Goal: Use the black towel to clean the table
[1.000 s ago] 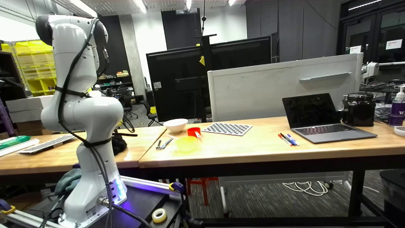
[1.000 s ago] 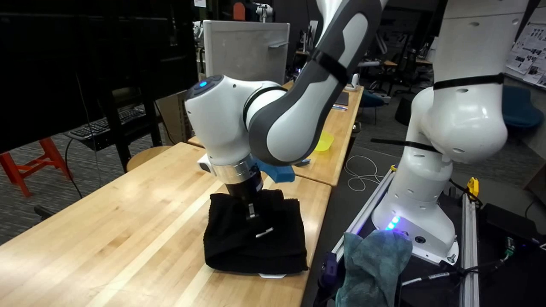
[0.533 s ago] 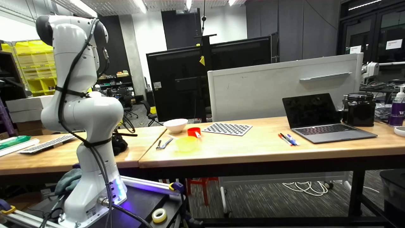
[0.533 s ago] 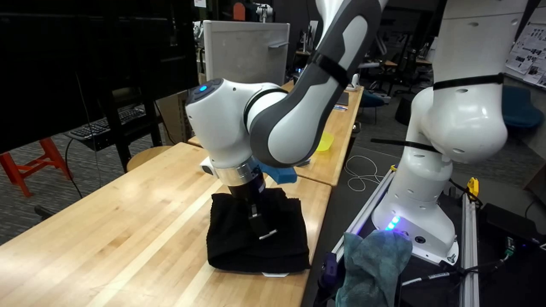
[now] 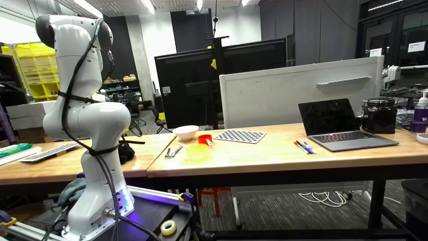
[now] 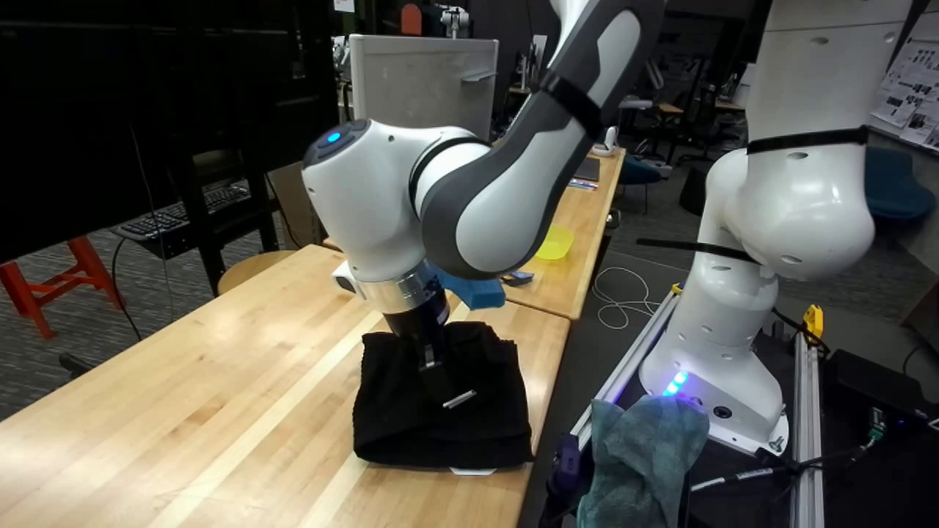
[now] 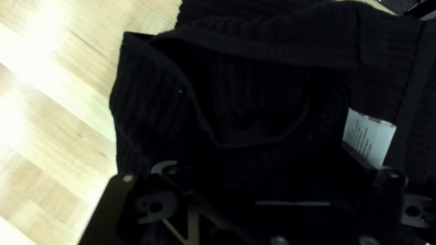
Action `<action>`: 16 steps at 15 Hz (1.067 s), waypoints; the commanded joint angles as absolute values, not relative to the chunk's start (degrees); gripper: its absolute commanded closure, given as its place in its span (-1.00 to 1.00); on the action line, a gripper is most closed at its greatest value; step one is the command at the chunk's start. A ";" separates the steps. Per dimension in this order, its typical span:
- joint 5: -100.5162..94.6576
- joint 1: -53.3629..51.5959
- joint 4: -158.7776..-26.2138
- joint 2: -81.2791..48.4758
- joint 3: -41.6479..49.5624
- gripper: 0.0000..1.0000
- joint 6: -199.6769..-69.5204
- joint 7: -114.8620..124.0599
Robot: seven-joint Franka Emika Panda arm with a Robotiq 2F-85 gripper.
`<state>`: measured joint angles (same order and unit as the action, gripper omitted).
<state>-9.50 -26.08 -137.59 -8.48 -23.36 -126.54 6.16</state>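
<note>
The black ribbed towel [image 6: 477, 433] lies folded on the wooden table [image 6: 220, 411], near the table edge on the robot's side. My gripper [image 6: 449, 389] points down, slightly tilted, onto the towel's middle. In the wrist view the towel [image 7: 153, 88] fills most of the picture, with a raised fold and a white label [image 7: 369, 136]. My gripper [image 7: 272, 166] comes in from the bottom with its fingers [image 7: 381, 194] wide apart. The fingertips press on or rest in the towel. The left fingertip is lost in the dark cloth, and I cannot see cloth pinched between them.
A yellow bowl [image 5: 197, 152], red cup [image 5: 204, 139], white bowl [image 5: 185, 133], forks [image 5: 174, 152], checkered board [image 5: 240, 136], pens [image 5: 305, 147] and laptop [image 5: 347, 134] stand on the adjoining table. A teal cloth [image 6: 638, 455] hangs by the robot's base.
The wrist first shifted slightly right and down, then back left and up. The towel slid a little to the right with it and has barely moved since.
</note>
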 commanded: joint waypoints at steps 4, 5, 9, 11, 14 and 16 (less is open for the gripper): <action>-9.91 -26.21 -135.56 -2.39 -23.75 -1.00 -122.97 8.64; -9.95 -26.13 -135.17 -1.71 -23.77 -1.00 -122.68 8.93; -9.79 -25.96 -133.09 1.59 -24.05 -1.00 -120.90 9.90; -9.74 -25.85 -132.06 3.22 -24.15 -1.00 -120.03 10.47; -9.79 -25.75 -130.73 5.36 -24.40 -1.00 -118.54 11.73; -9.66 -25.71 -130.03 6.82 -24.67 -1.00 -117.58 12.71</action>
<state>-9.51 -26.13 -130.46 3.63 -23.68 -119.88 10.69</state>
